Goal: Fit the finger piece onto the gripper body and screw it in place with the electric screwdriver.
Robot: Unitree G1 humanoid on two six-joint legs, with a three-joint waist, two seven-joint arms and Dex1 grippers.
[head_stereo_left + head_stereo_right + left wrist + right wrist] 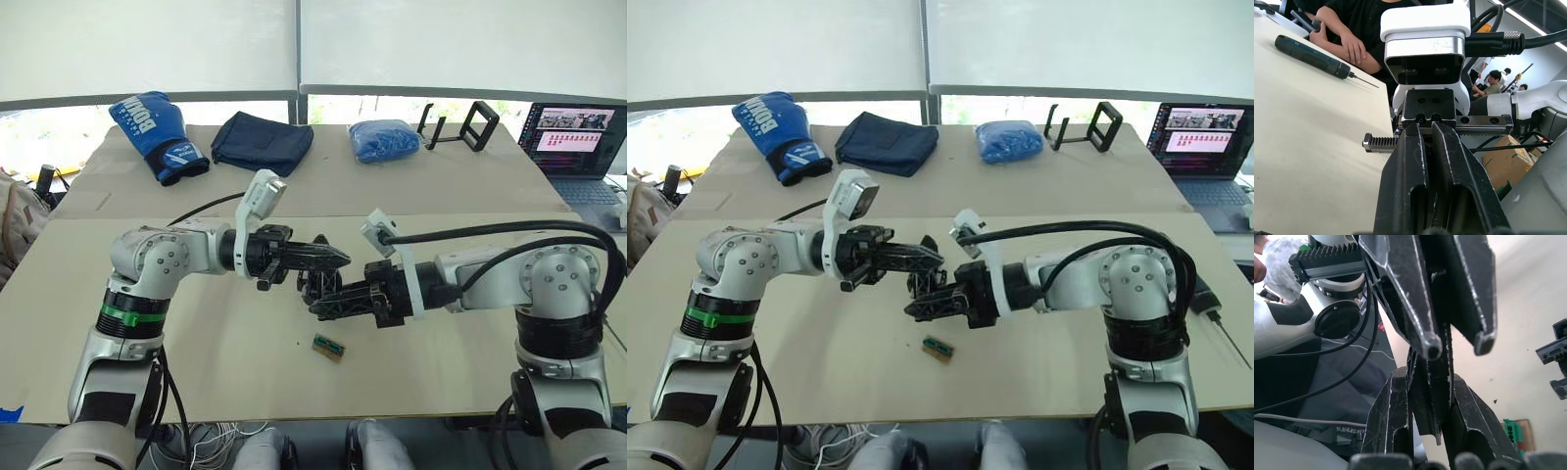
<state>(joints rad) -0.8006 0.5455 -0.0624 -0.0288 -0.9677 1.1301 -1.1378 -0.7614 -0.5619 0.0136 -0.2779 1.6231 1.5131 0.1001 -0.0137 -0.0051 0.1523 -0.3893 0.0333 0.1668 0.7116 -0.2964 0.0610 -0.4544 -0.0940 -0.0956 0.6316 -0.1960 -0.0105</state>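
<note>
Fingers of left gripper clamp finger piece.

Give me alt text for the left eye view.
Two robot grippers, left gripper and right gripper, meet above a beige table, with the gripper body between them. A small green-and-brown block lies below.

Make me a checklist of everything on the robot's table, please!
Surface: beige table, flat.
Job's things: finger piece in left gripper; gripper body just beyond it; electric screwdriver lying near table's edge.
Clutter: green-and-brown block, boxing glove, dark cloth, blue bag, laptop.
Grippers: right gripper still closing; left gripper nearly shut on the piece, close above.
Cables: black cables on both wrists.
Surroundings: person's arm beside the screwdriver; window blinds.
</note>
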